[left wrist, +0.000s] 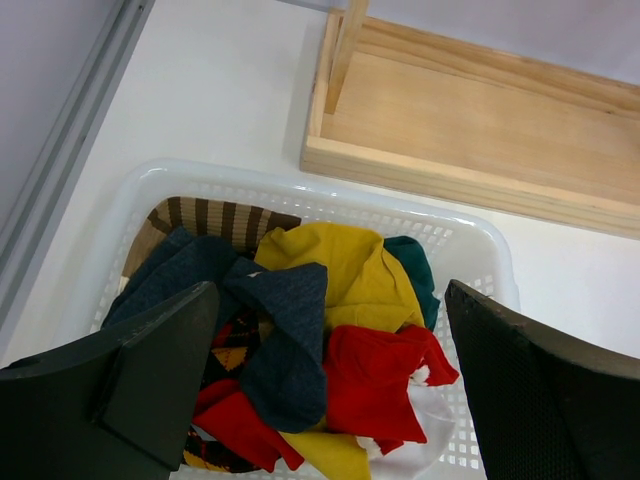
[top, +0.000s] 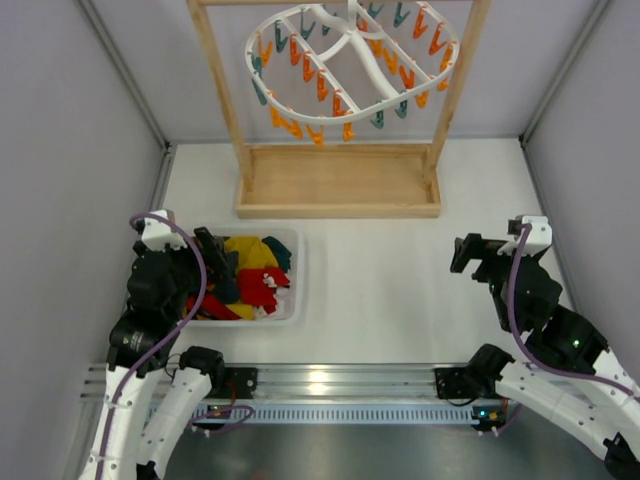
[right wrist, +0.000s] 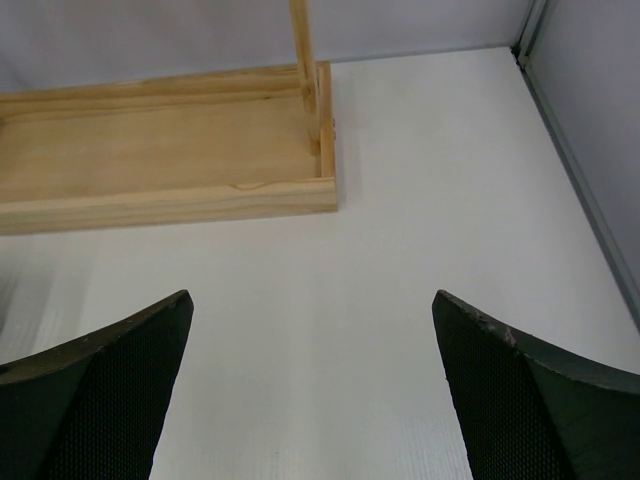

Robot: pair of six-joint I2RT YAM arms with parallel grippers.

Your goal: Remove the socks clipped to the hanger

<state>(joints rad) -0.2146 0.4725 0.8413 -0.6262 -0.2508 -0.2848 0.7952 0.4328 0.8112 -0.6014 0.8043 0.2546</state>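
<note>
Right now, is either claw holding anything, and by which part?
Nothing: the left gripper hangs open above the sock basket, the right gripper open over the table.

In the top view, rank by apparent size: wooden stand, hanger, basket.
Largest to smallest:
1. wooden stand
2. hanger
3. basket
The hanger hangs raised, likely nearer the camera, so its lead over the basket is unsure.

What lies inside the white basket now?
The basket holds a navy sock, mustard yellow sock, red sock, dark green cloth, brown striped cloth. Whatever lies beneath is covered.
</note>
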